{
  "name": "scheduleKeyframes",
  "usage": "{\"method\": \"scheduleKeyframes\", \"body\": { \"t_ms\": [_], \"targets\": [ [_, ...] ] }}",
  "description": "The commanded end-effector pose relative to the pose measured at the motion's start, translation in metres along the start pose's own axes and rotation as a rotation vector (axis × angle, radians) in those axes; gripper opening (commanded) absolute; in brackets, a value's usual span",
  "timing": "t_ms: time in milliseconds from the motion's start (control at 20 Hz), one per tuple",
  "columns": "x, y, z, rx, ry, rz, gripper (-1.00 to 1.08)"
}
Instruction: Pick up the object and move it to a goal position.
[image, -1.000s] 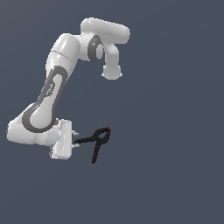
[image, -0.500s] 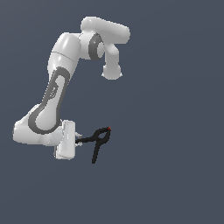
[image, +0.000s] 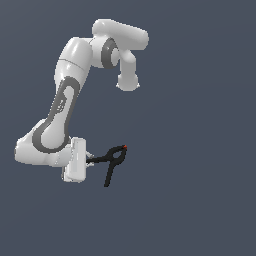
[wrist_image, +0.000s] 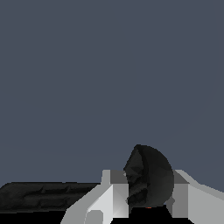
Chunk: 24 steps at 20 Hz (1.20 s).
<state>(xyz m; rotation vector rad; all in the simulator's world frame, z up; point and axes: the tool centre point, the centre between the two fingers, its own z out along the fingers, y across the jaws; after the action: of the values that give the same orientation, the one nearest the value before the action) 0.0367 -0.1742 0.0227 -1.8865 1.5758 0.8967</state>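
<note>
Tool (image: 90, 161) grips black spring clamp (image: 113, 161): splayed handles, red-orange tip.

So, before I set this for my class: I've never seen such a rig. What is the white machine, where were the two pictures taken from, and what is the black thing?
These are computer-simulated pictures, not photographs. The white machine is a robot arm with several joints. The exterior view comes from a camera off the arm and shows the whole of it against a plain grey background; no table shows. The wrist view looks out from a camera on the arm's wrist, past its gripper. The black thing is a spring clamp with a red tip. The jaws are shut on one of its handles; the other handle hangs free.
</note>
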Motion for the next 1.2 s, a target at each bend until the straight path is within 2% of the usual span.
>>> {"method": "scheduleKeyframes", "body": {
  "t_ms": [0, 300, 550, 800, 1150],
  "targets": [
    [0.0, 0.0, 0.0, 0.0, 0.0, 0.0, -1.0],
    [-0.006, -0.003, -0.01, 0.023, 0.007, 0.005, -1.0],
    [-0.019, -0.008, -0.031, 0.07, 0.022, 0.016, -1.0],
    [-0.041, -0.015, -0.065, 0.146, 0.046, 0.032, -1.0],
    [-0.084, -0.023, -0.13, 0.293, 0.091, 0.064, -1.0]
  ]
}}
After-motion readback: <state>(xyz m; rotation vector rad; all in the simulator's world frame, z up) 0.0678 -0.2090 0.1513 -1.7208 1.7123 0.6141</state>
